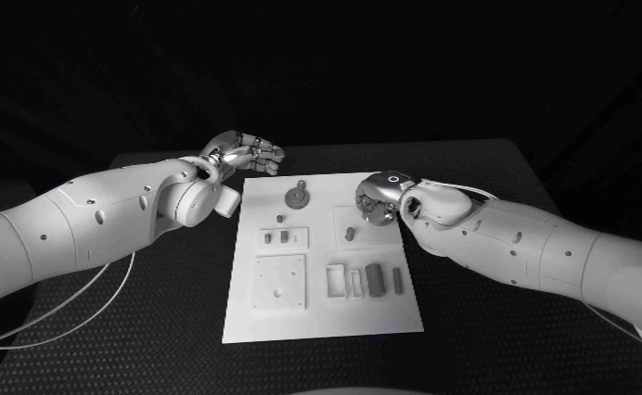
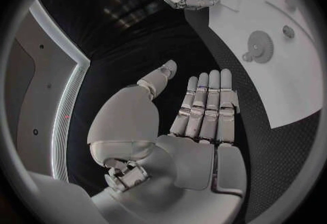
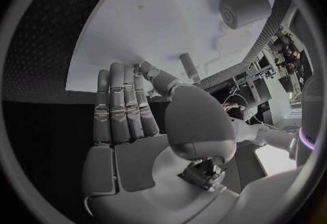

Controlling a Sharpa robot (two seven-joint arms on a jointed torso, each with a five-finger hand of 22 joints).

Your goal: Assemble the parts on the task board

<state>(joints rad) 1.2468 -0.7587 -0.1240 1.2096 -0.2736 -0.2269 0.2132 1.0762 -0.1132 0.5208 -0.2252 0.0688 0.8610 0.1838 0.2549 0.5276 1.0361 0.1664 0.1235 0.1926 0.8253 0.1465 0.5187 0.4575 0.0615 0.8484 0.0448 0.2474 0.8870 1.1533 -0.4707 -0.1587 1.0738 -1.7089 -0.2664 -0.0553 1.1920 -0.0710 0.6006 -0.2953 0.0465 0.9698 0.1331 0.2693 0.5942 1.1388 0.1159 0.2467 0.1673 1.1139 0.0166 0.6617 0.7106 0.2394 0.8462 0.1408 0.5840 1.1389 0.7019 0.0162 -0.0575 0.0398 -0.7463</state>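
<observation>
Darkness hung behind the black table [image 1: 495,321], whose top had a fine dotted weave; nothing of the room past its far edge could be made out in the head view. No writing or label was readable anywhere.

On the table's middle lay the board [image 1: 321,316], a white plate running from near to far. At its far end sat a gear [image 1: 297,197], round and toothed, with a small peg [image 1: 281,219] just nearer than it. Nearer still came a small oblong plate [image 1: 282,238] with two dark pegs in it, and to the right of it a short upright pin [image 1: 348,234]. The near half held a larger square plate [image 1: 281,281] on the left and, to its right, a row of recesses [image 1: 338,280] with two dark bars [image 1: 376,278] standing in or beside them; which, I could not tell.

The left hand [image 1: 246,152] hovered over bare table just off the board's far left corner, fingers straight and side by side, thumb apart, holding nothing. The right hand [image 1: 378,198] hung over the board's far right part, fingers extended together, palm empty, touching no part as far as could be seen.
</observation>
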